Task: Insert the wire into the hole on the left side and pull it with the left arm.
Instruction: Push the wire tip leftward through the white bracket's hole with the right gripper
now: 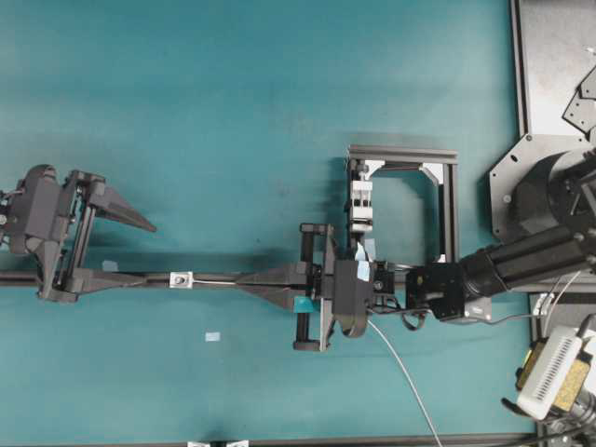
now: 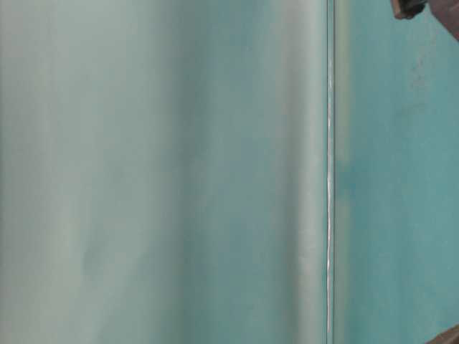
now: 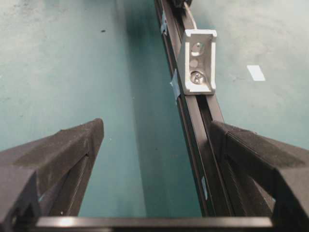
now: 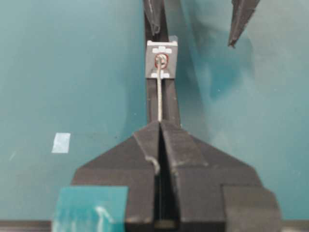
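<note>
My right gripper is shut on the thin pale wire, whose short free end runs straight ahead along the black rail. The wire's tip is at the hole in the small white bracket; I cannot tell how far in it is. Behind the gripper the wire trails to the table's near edge. My left gripper is open just left of the bracket, nothing between its fingers. One of its fingers lies over the rail, the other over bare table.
The black rail runs left to right across the teal table. A grey metal frame with a white clip block stands behind my right wrist. A pale tape patch lies in front of the rail. The table-level view is blurred.
</note>
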Available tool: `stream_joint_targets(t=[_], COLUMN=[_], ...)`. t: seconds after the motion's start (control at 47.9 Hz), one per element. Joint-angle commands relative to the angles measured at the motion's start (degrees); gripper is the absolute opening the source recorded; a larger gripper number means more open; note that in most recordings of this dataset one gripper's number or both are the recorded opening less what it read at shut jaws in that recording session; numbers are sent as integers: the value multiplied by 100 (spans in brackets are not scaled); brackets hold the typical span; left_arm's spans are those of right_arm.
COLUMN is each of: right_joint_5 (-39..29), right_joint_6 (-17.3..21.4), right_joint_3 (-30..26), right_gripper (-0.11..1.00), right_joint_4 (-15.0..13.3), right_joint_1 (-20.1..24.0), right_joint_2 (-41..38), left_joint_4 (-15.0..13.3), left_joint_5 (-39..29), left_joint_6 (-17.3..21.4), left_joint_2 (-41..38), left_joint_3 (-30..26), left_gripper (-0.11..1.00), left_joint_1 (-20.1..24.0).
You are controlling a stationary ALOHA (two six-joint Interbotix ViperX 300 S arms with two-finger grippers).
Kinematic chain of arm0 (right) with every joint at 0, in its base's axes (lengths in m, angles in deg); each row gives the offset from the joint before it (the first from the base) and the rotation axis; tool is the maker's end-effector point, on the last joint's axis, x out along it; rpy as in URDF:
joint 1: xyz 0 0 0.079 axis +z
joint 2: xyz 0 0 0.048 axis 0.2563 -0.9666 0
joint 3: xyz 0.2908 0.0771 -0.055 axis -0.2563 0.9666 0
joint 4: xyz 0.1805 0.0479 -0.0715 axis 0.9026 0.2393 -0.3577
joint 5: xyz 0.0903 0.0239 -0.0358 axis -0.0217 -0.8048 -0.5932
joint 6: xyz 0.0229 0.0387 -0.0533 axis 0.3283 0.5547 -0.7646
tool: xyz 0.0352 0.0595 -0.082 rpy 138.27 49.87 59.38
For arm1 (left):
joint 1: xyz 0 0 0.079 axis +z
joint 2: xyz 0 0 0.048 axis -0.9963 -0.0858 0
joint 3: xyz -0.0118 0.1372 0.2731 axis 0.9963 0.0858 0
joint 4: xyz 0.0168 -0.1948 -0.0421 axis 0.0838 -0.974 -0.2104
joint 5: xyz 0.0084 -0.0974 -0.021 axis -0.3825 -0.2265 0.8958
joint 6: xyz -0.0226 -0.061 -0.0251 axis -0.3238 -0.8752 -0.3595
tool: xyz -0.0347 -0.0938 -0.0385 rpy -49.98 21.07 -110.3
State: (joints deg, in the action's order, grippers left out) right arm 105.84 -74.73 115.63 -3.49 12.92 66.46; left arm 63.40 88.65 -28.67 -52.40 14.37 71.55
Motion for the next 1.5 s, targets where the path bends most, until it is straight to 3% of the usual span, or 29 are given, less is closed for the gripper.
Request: stream_joint_targets(t=[0.0, 1.481], right_joint_5=[-26, -264], right_joint_6=[18, -325], right_joint_3=[-44, -633], right_gripper=[0, 0], right_joint_4=[18, 9], right_joint_1=[9, -272], right_joint_2=[53, -149], left_joint_4=[-9, 0], left_joint_5=[18, -105], left_joint_6=[9, 9], left_joint_2=[141, 185], left_joint_3=[-44, -53], left_gripper=[62, 62], left_joint_1=[-18, -18])
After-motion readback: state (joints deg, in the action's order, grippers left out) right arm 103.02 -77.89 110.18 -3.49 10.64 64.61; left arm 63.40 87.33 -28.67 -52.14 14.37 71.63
